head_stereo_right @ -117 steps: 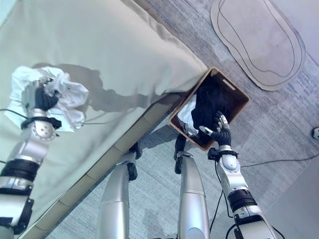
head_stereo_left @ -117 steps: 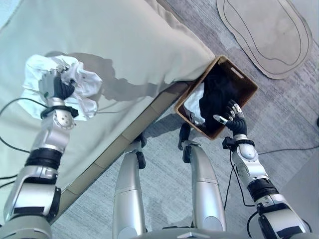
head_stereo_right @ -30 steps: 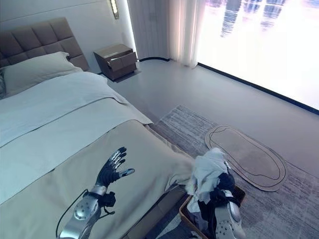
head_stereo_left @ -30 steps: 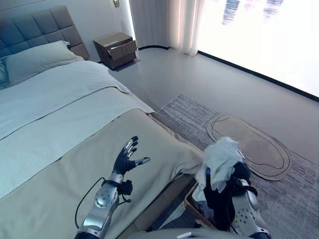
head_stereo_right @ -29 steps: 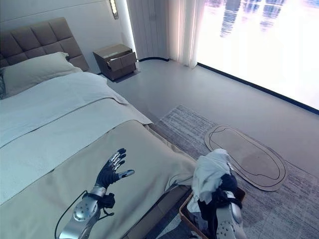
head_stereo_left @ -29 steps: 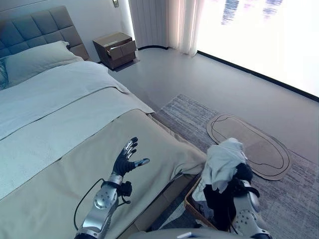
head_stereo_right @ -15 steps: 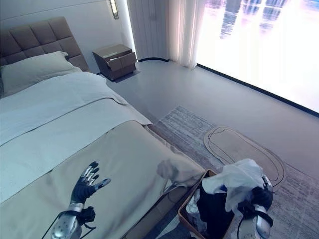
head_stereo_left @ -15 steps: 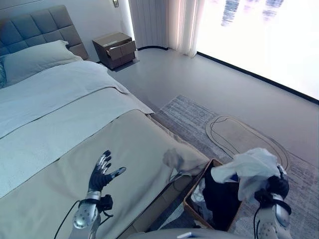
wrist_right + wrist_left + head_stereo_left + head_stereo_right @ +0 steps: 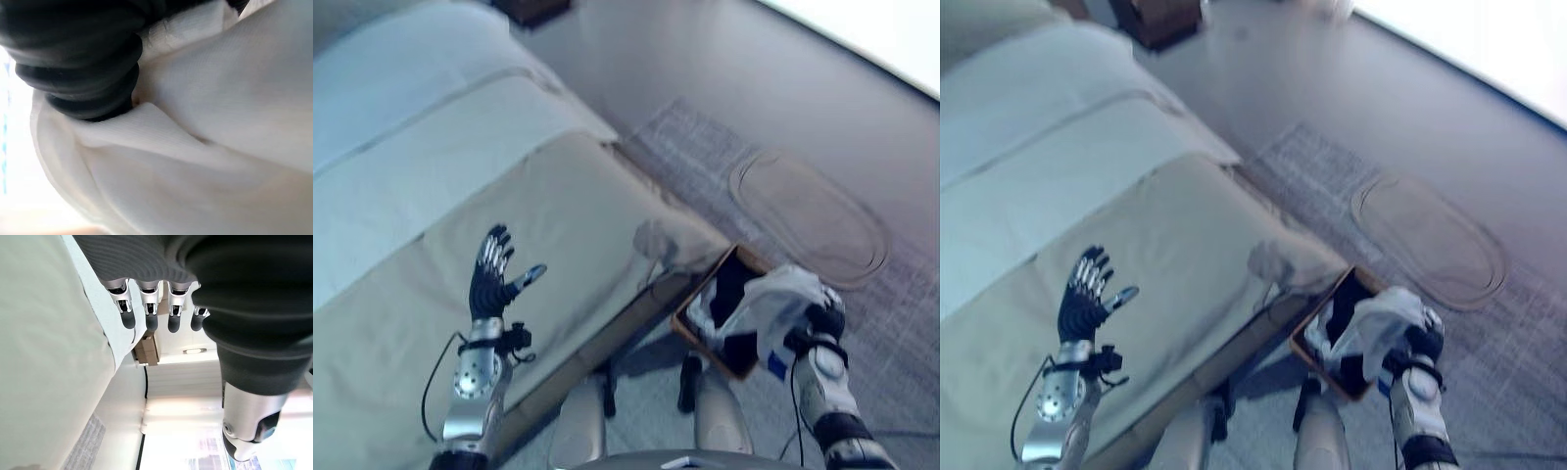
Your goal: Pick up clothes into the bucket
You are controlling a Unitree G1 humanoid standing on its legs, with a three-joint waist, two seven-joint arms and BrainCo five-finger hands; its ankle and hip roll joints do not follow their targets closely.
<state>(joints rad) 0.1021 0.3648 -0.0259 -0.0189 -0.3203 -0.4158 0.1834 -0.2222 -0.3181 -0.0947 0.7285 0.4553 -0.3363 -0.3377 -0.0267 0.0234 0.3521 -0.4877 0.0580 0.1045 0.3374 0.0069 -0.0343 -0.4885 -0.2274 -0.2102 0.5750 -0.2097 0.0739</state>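
The right hand [image 9: 822, 323] is now seen low at the right, the white garment [image 9: 766, 304] bunched in it; the fingers are buried in cloth in the right wrist view, so their state cannot be told. Half a second ago the garment was held up beside the brown bucket [image 9: 697, 311]; it is now draped down over the bucket's open top, above dark clothes already inside. The drop is judged close, though the cloth has not yet been let go. The left hand [image 9: 492, 279] is raised over the beige bed [image 9: 391, 323], fingers spread and straight, holding nothing. The whole view has tilted downward, so the camera has moved. The bucket stands just beside the bed's corner; open rug [image 9: 705, 166] and an oval mat [image 9: 808, 215] lie beyond it.
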